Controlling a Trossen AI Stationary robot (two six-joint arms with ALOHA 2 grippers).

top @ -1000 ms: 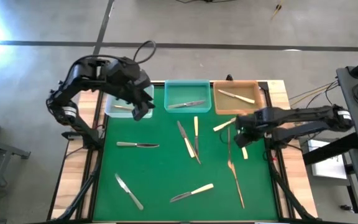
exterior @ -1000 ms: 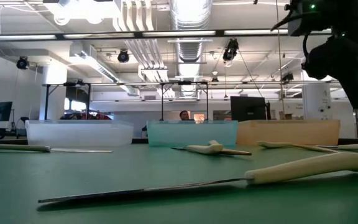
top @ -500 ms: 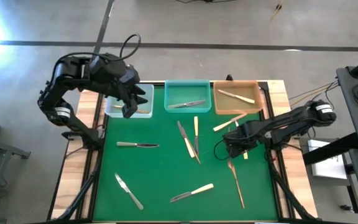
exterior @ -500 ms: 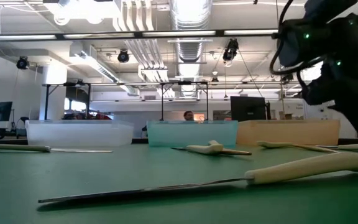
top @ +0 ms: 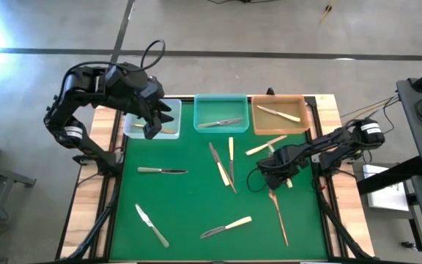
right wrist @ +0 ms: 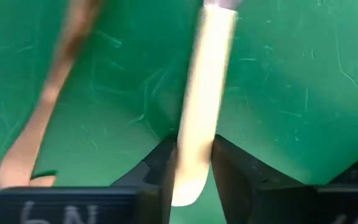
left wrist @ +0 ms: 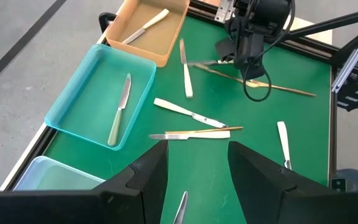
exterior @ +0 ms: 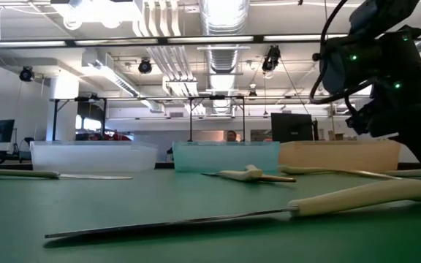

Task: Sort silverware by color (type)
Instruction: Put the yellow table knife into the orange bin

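Note:
On the green mat under my right gripper (top: 275, 170) lies a cream-handled knife (right wrist: 204, 93), and the gripper is closing on its handle. Beside it lies a long gold utensil (top: 278, 213). More silverware rests flat on the mat: a silver knife (top: 162, 171), another silver knife (top: 151, 225), a cream-handled knife (top: 226, 227), three pieces in the middle (top: 218, 165) and a cream one (top: 266, 145). High over the clear bin's near edge, my left gripper (left wrist: 197, 186) is open with nothing between its fingers. My right gripper has the free end of the knife's cream handle (right wrist: 191, 168) between its two fingers (right wrist: 160, 171). The fingers come steeply from above, one on each long side of the handle. The knife still seems to lie on the mat, its blade pointing away from the fingers.
Along the far edge stand a clear bin (top: 134, 130), a teal bin (top: 222, 103) holding a silver knife and an amber bin (top: 278, 100) holding a cream-handled knife. The mat's near left part has bare room. A cable (left wrist: 257, 93) loops off the right arm.
My right gripper has come down toward the mat and a little toward the table's left and near edges, tipping more steeply downward onto the cream handle. My left gripper has drawn back slightly toward the table's left edge, then kept still. The cream-handled knife in front of the amber bin has shifted slightly left.

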